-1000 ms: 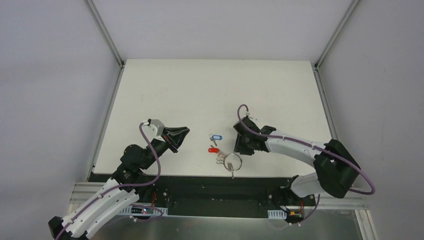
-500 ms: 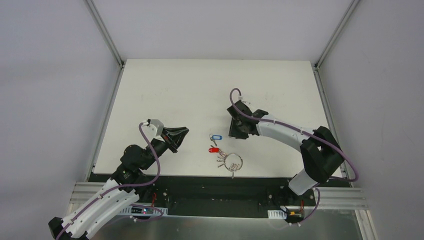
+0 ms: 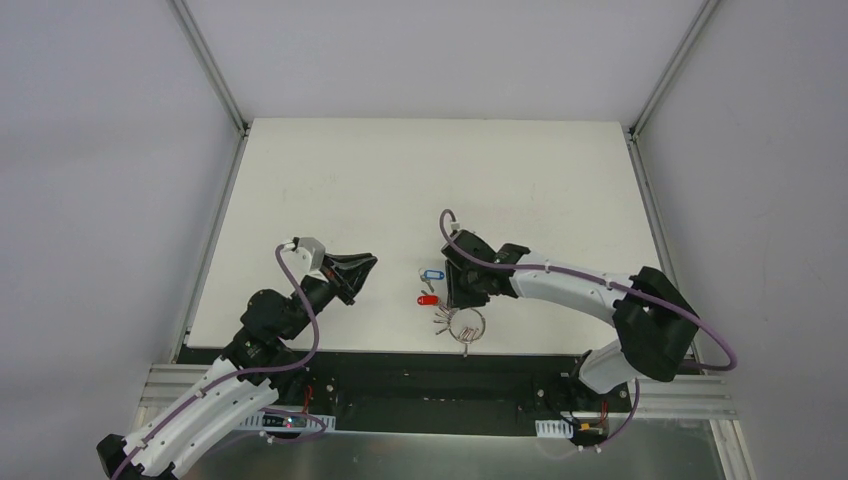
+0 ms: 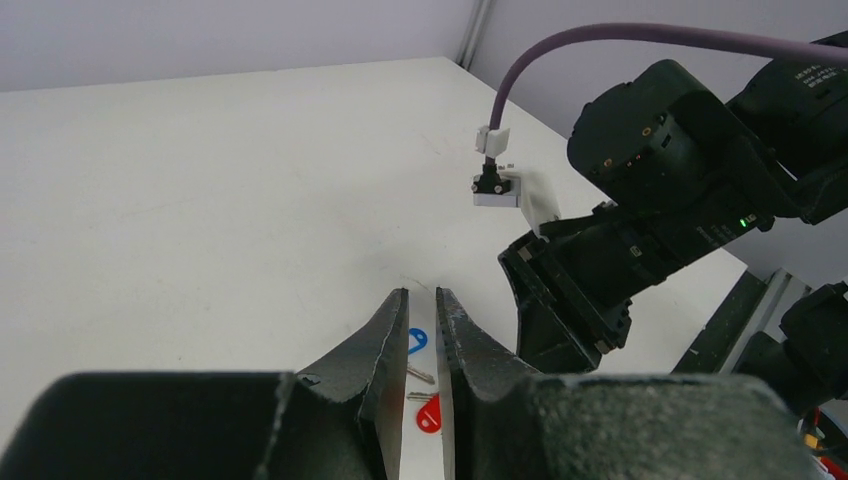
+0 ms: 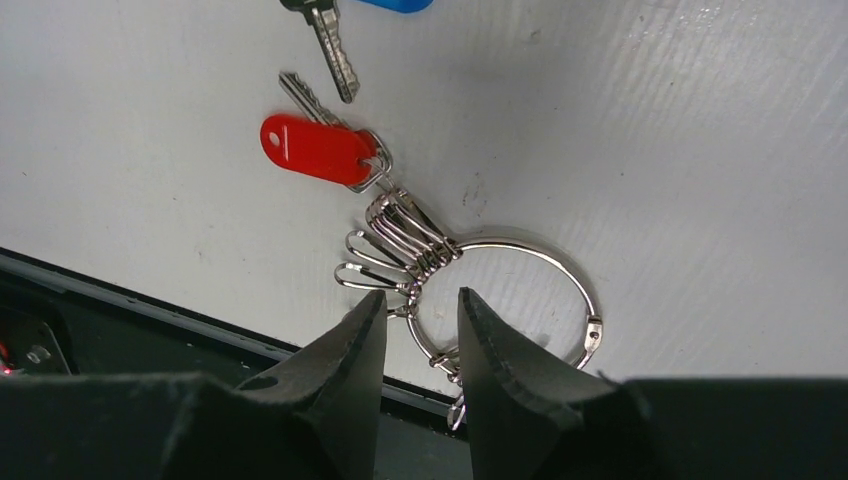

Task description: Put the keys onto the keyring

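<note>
The blue-headed key (image 3: 432, 274) and the red-headed key (image 3: 427, 299) lie flat near the table's front middle. The keyring (image 3: 466, 324), with its fan of small silver pieces, lies just right of them. In the right wrist view the red key (image 5: 315, 148) touches the fan on the keyring (image 5: 540, 247), and only the blue key's shaft (image 5: 333, 40) shows clearly. My right gripper (image 3: 460, 292) is open and empty, its jaws (image 5: 420, 295) standing over the ring's left side. My left gripper (image 3: 357, 270) is almost closed and empty, left of the keys, with both keys (image 4: 417, 340) showing through its narrow gap.
The white table's front edge (image 3: 400, 348) runs just below the keyring, with a black strip (image 5: 120, 300) beyond it. The right arm's body (image 4: 640, 250) fills the right side of the left wrist view. Metal frame posts (image 3: 205, 60) stand at the back corners.
My right gripper has swung left, first toward the back and then down, and now sits over the keyring and keys. The keyring has shifted slightly. The left arm has not moved.
</note>
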Tool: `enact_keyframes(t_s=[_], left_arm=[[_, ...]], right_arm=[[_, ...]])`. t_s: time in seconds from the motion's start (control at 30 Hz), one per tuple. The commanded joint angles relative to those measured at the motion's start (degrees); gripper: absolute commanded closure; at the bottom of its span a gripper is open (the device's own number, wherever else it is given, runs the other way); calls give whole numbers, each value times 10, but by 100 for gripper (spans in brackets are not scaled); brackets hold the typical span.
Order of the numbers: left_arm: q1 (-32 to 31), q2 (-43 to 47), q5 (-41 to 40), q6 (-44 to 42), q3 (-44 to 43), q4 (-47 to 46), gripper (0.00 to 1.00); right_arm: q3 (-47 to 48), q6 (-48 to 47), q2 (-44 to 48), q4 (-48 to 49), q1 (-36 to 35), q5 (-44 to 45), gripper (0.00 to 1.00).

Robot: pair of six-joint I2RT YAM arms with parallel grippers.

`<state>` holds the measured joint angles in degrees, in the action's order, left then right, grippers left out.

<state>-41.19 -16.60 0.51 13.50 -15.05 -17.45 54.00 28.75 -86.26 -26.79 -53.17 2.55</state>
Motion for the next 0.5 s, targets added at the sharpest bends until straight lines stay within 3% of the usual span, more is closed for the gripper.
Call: enact_keyframes(t_s=[0.0,0.17,0.47], left_arm=[[1,7,-20,12,-7,-15,85],[1,8,-30,14,-8,-9,86],[1,13,-31,21,-8,-9,85]], right_arm=[[17,-46,-14,2,-23,-1,65],[36,-6,-29,-3,-51,-19,65],[13,153,-6,7,-115,16,59]])
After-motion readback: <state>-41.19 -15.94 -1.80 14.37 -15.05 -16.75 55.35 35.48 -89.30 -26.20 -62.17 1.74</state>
